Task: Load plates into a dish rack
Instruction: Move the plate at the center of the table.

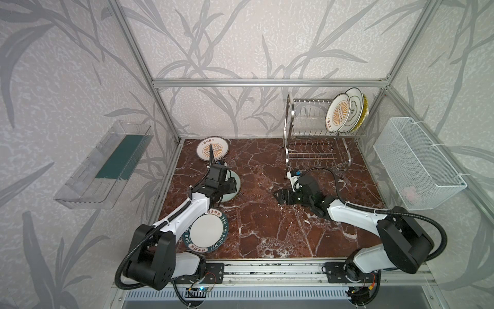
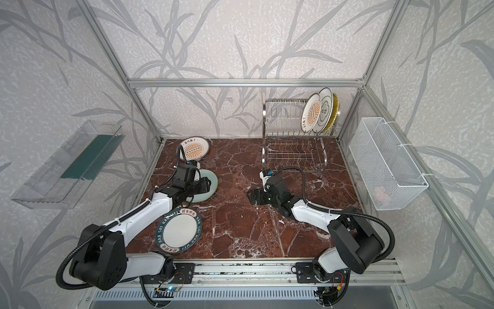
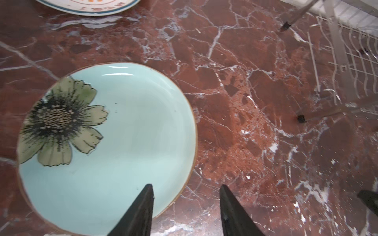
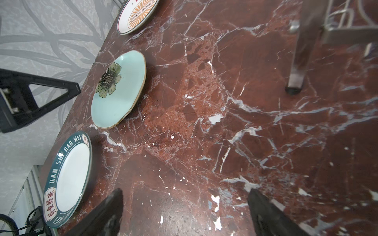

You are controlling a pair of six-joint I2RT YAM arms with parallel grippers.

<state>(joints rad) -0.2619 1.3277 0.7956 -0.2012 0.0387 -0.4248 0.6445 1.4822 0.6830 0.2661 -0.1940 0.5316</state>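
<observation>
top view: three plates (image 1: 338, 113) upright in dish rack (image 1: 289, 112); left hand (image 1: 232, 185) half-open, right hand (image 1: 278, 197) wide, both empty

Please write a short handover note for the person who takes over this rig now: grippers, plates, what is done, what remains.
Left gripper: open, empty, jaws in the air above the green plate.
Right gripper: open, empty, over bare table.
Rack, upper tier: sunburst plate, cloud plate, yellow plate, standing.
Flat on table: green plate, second sunburst plate, teal-rim plate.
Done: three of six. To do: three; green plate looks next.
</observation>
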